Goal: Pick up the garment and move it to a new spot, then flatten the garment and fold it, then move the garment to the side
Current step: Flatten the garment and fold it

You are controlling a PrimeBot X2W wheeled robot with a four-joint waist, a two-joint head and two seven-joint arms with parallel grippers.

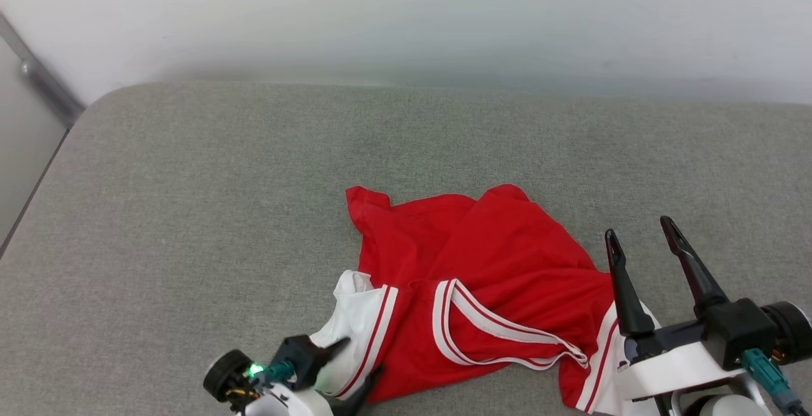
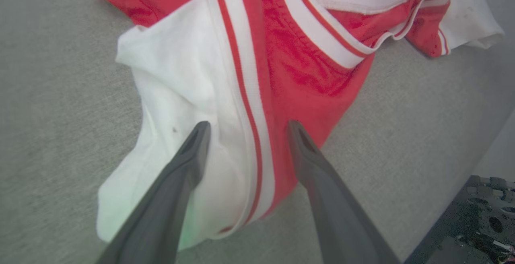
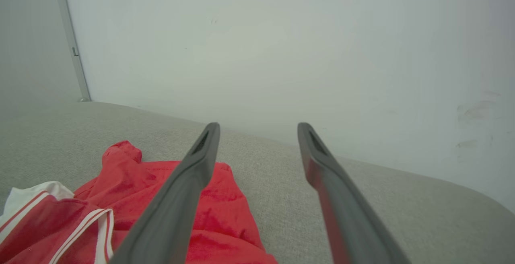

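Note:
The garment point(image 1: 482, 276) lies crumpled on the grey cushioned surface, red with white sleeves and a striped neckline facing me; no lettering or number shows. My left gripper point(image 1: 360, 357) is at its near left sleeve. In the left wrist view the left gripper point(image 2: 248, 124) is open, and its fingers straddle the sleeve's red-and-white striped seam on the garment point(image 2: 305, 62), low over the cloth. My right gripper point(image 1: 638, 227) stands open above the garment's right edge, fingers up. The right wrist view shows the right gripper point(image 3: 259, 125) empty, with the garment point(image 3: 225, 223) below and to its left.
The grey fabric surface point(image 1: 190, 213) stretches wide to the left, the right and behind the shirt. A white wall point(image 1: 406, 10) rises along its far edge. A metal strip point(image 1: 38, 73) runs by the rounded left corner. The robot's dark base point(image 2: 474, 223) sits beyond the near edge.

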